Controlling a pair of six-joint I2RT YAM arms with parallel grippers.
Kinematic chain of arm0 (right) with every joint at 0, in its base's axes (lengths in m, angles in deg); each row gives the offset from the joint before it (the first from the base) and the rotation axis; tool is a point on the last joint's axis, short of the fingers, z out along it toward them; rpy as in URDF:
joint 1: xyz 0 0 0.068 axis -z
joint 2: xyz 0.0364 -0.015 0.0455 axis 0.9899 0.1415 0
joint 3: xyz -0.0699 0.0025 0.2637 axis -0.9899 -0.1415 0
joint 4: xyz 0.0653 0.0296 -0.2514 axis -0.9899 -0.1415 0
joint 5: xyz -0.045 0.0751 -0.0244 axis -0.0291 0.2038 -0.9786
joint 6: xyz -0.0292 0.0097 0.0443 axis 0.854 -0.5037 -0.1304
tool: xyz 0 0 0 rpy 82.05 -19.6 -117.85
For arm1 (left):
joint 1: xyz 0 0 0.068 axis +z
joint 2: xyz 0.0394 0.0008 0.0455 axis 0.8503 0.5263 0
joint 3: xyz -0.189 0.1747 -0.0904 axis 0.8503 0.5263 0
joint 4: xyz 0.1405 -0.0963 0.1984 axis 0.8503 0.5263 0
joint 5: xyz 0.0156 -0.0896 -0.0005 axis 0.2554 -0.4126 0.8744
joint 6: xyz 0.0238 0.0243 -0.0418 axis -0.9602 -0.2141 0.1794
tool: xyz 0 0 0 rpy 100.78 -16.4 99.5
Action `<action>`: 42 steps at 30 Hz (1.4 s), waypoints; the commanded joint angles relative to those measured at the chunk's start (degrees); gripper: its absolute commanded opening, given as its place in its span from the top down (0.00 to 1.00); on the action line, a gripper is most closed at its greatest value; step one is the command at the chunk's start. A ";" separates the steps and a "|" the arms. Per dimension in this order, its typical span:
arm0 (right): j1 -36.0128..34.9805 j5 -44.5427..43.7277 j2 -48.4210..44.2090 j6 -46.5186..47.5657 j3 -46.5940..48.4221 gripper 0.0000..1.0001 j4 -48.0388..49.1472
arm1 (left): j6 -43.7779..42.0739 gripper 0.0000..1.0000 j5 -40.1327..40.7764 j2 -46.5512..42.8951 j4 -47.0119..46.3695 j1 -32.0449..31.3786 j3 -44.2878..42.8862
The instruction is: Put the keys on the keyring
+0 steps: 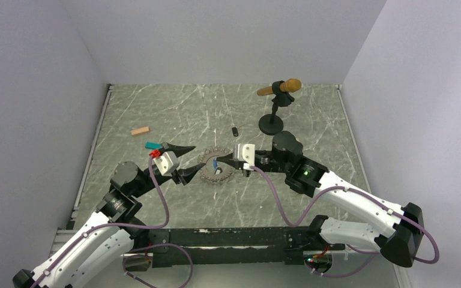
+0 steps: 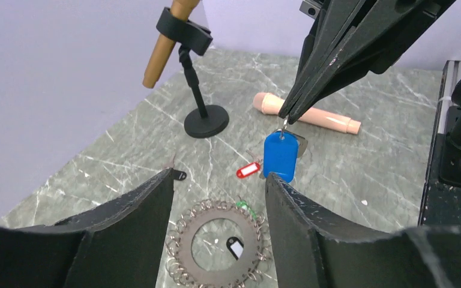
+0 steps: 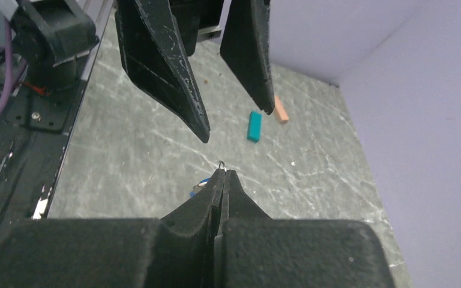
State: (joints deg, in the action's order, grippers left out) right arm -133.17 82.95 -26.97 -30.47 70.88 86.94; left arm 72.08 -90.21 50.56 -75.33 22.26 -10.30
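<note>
The keyring [image 2: 183,273] is a chain of metal links lying in a circle around a dark flat disc [image 1: 211,175]. My right gripper [image 2: 285,115] is shut on the small wire loop of the blue key [image 2: 281,156], which hangs high above the circle's middle. In the right wrist view only the wire tip and a sliver of blue [image 3: 201,187] show past the right gripper [image 3: 223,173]. The red key [image 2: 248,170] lies on the table beyond the chain. A bit of green [image 2: 247,208] sits among the links. My left gripper [image 2: 219,177] is open, empty, over the chain.
A black round-based stand [image 1: 271,125] holds a tan cylinder [image 1: 280,88] at the back. A peach cylinder [image 2: 312,117] lies to the right of the blue key. A teal block [image 3: 254,126] and an orange block [image 3: 281,111] lie to the left. A black tag [image 2: 235,247] sits in the disc's hole.
</note>
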 commanded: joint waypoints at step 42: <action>-1.75 1.26 0.04 -5.68 -5.57 1.00 17.28 | 6.55 0.81 -17.37 5.80 -16.16 2.02 1.02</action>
State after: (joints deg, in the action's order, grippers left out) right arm -134.57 82.84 -26.82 -36.50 64.87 102.09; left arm 78.10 -106.02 56.24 -89.15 23.96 -8.37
